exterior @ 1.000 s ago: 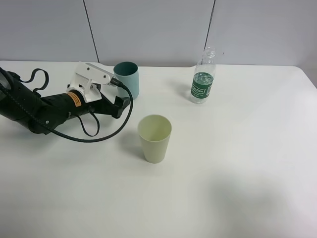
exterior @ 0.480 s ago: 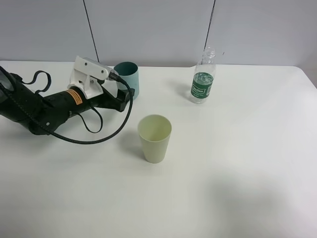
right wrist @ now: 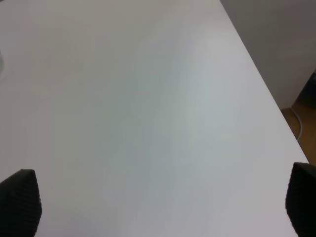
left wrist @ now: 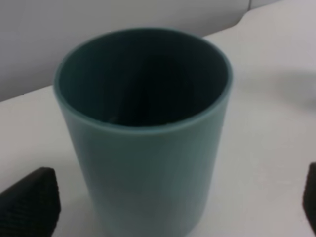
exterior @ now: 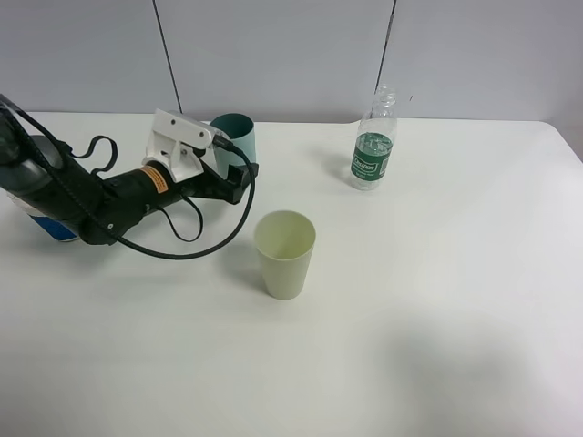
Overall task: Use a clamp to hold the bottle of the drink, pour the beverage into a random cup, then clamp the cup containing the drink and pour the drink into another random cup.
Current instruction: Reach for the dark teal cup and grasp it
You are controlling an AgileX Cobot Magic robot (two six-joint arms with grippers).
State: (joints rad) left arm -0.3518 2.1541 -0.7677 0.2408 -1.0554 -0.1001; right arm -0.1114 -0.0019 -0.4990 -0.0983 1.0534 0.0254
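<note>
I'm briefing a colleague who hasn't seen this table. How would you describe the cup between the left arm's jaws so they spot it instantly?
On the white table, look along the back edge by the grey wall, where the black left arm ends. The upright teal cup there is plain with a darker inside, unlike the pale yellow-green cup nearer the middle.

Cups, 3: one teal tumbler, one pale yellow-green tumbler, one blue-sleeved cup mostly hidden behind the robot arm.
Bottles, 1: clear plastic bottle, green label.
Tables, 1: white table.
</note>
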